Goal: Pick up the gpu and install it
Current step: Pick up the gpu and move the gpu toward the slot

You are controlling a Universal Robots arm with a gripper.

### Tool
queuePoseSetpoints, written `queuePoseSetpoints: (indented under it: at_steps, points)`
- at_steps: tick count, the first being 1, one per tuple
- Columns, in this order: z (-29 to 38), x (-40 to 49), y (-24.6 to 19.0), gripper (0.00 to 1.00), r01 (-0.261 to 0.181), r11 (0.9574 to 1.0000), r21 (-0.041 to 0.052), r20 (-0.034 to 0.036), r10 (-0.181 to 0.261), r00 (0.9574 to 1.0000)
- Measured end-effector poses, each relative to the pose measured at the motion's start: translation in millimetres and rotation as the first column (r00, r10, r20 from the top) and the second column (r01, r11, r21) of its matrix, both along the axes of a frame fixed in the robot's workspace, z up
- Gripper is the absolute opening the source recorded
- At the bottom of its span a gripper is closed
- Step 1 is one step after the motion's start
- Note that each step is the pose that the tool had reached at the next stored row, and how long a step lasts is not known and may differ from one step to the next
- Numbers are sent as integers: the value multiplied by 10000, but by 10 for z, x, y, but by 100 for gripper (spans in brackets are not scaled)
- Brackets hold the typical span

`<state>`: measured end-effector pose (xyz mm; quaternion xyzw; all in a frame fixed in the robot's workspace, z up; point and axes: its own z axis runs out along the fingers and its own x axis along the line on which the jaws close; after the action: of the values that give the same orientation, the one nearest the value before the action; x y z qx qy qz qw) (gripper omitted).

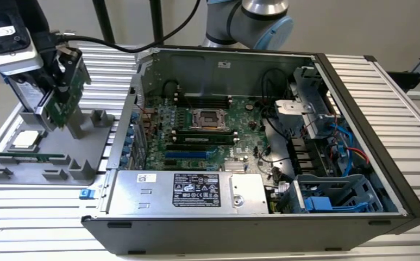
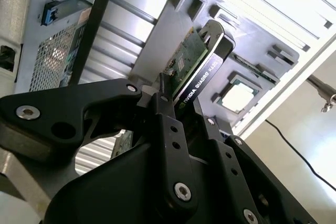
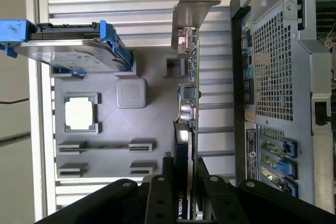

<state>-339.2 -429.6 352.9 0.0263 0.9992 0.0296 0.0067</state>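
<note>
**Card gripped over the tray, left of the open computer**

At the exterior view's left, the gripper is clenched on the gpu. This green card hangs tilted over the grey tray, with its lower corner close to the tray's upright posts; whether it touches them I cannot tell. On the tray lie a square chip and, just beside it, a narrow memory stick. The tray rests on a slatted table, just beside the open computer case. Inside the case are the green main board with its square socket and, nearer the camera, a silver power box. The arm's base rises behind the case.

In the second wrist view, the black fingers press on both faces of the card. In the first wrist view, the card is seen edge-on, with its metal bracket at the end far from the fingers. A hard drive with blue tabs stands on the tray, near the card
</note>
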Motion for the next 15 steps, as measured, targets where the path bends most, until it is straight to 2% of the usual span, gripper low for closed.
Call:
queuePoseSetpoints:
  at_steps: [15]
  points:
    - [42, 0, 0, 0, 0, 10000, -4, 8, 0, 10000]
